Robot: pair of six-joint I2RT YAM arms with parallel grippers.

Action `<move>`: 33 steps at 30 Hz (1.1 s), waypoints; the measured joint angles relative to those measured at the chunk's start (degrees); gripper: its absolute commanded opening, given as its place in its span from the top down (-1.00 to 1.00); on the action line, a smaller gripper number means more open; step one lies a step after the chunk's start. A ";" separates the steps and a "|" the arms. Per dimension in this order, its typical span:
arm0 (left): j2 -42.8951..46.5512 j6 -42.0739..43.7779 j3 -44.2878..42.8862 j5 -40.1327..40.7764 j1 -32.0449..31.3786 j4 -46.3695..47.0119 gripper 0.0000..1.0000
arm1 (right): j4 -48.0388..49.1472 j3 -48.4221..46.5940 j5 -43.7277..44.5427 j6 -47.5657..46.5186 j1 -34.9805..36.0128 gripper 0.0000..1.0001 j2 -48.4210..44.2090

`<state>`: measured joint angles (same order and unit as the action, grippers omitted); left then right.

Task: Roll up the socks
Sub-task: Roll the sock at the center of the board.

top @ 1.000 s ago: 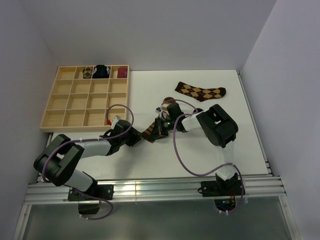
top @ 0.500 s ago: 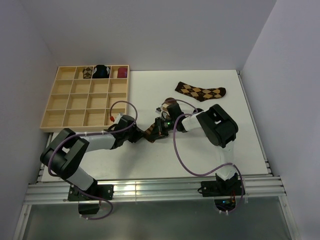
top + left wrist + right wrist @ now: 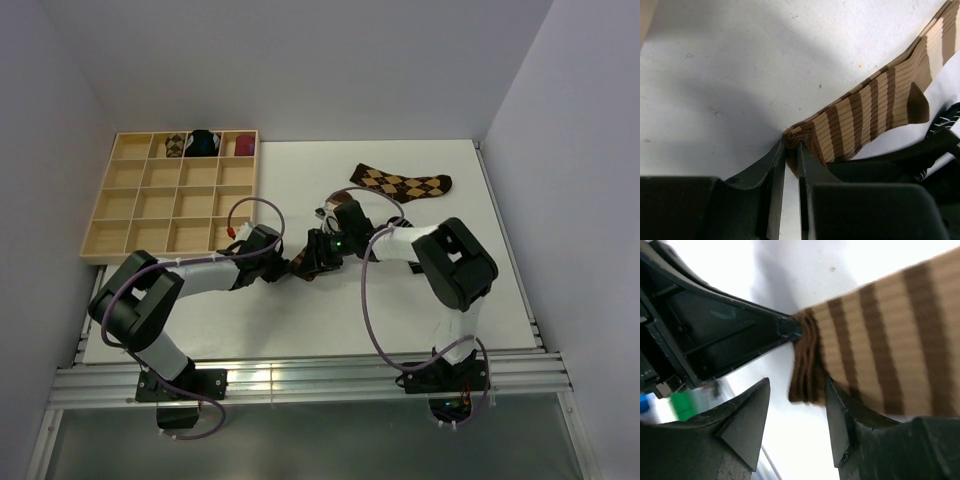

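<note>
The brown-and-cream striped sock [image 3: 875, 110] lies on the white table, its rolled dark end towards me. My left gripper [image 3: 791, 145] is shut on that end, with the fabric pinched between its fingertips. My right gripper [image 3: 796, 382] stands open at the same end of the striped sock [image 3: 880, 340], one finger against its underside. In the top view the two grippers meet mid-table: left gripper [image 3: 283, 268], right gripper [image 3: 314, 256], striped sock [image 3: 299, 264] between them. The brown-and-tan argyle sock [image 3: 400, 183] lies flat at the back right.
A wooden compartment tray [image 3: 130, 215] stands at the back left. Its back row holds an argyle bundle [image 3: 177, 145], a black-and-blue bundle [image 3: 204, 143] and a maroon bundle [image 3: 243, 146]. Cables loop above both arms.
My left gripper slid right up to the striped sock's end and closed on it. My right gripper opened and let go of that end.
</note>
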<state>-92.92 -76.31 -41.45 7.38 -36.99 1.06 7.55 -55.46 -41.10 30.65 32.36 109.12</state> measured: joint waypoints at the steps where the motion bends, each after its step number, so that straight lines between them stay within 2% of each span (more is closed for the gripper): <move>1: -0.07 0.28 -0.33 0.28 -0.17 -0.57 0.62 | -1.81 0.11 2.67 -1.27 0.33 -0.13 -1.57; 4: -0.35 0.79 -1.38 1.20 -0.66 -2.10 0.61 | -5.95 1.40 10.60 -5.03 1.51 -0.09 -6.84; 8: -0.63 1.68 -2.36 2.34 -1.25 -3.52 0.61 | -7.21 4.55 19.28 -8.85 3.69 0.07 -14.01; 13: -0.76 2.73 -3.67 3.65 -2.01 -5.68 0.61 | -5.40 7.45 27.34 -13.97 9.09 0.42 -19.04; 16: -0.90 3.32 -4.11 4.07 -2.23 -6.36 0.61 | -2.56 8.26 28.28 -15.19 11.78 0.51 -19.10; 33: -1.57 4.57 -5.44 4.35 -2.43 -7.87 0.61 | 3.98 8.83 24.81 -16.83 12.39 0.58 -13.44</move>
<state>-94.50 -71.75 -46.89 11.73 -39.42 -6.81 11.53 -46.63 -16.29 13.82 44.75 95.68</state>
